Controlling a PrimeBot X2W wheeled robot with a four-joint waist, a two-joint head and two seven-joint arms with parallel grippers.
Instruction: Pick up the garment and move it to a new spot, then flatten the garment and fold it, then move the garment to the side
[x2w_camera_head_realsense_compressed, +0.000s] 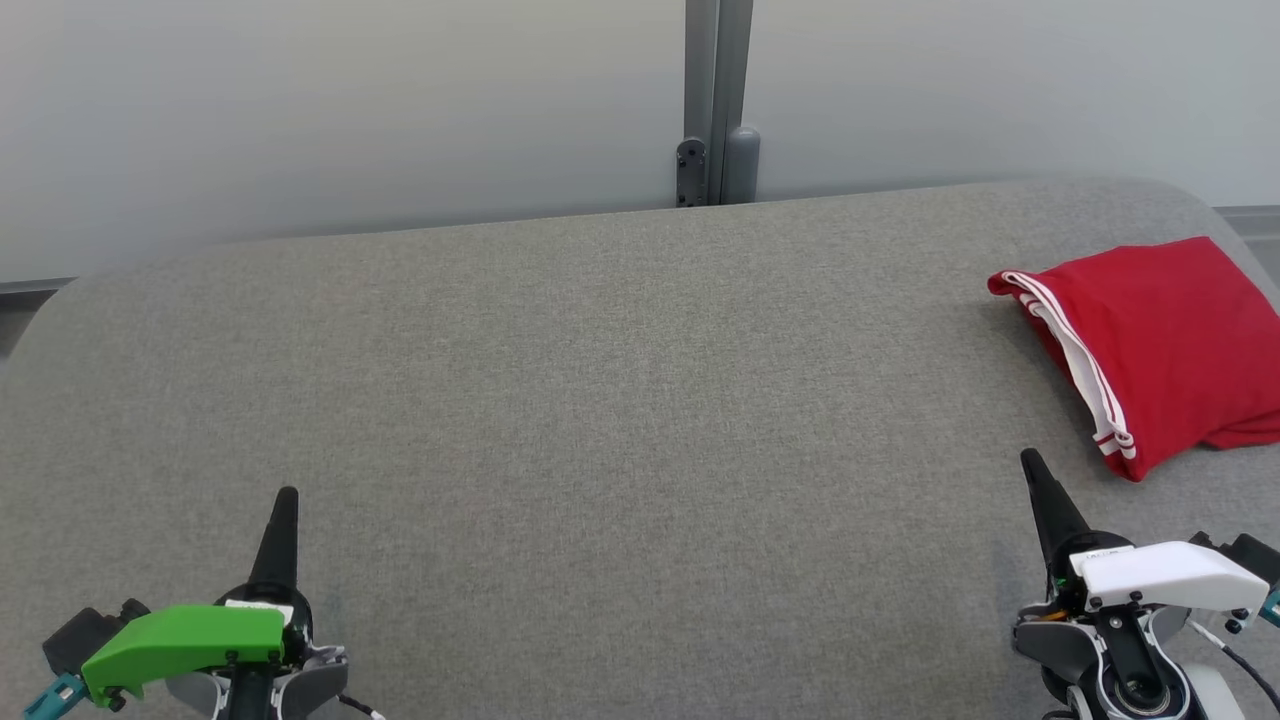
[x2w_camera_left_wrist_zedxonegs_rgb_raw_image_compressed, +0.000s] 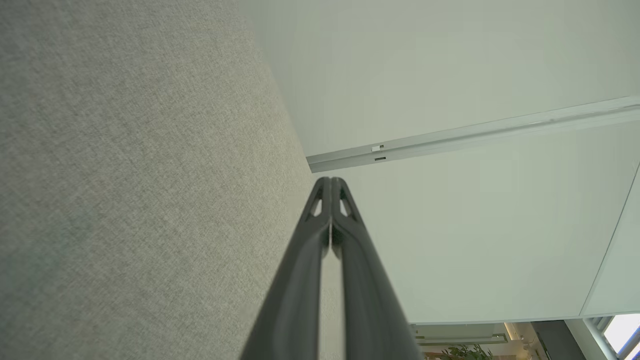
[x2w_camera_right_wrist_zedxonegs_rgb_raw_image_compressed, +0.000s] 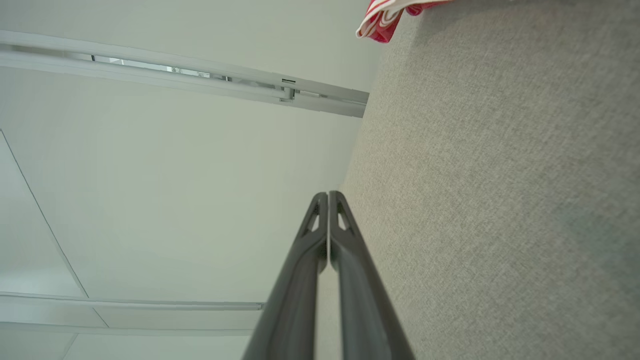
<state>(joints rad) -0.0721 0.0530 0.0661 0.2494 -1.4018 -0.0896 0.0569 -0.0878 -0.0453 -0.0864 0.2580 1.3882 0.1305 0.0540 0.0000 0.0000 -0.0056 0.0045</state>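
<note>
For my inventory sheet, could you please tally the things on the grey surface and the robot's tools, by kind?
Garments: 1, the red garment, lying folded at the right end of the grey surface.
Tools: 2, the left tool and the right tool, both shut and holding nothing.
Total: 3.

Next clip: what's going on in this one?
Nobody is handling anything right now. The red garment with white stripes lies in a folded bundle at the right edge of the grey fabric surface. The left gripper and right gripper are both shut and empty, low at the near edge, the right one close to the garment but apart from it.
</note>
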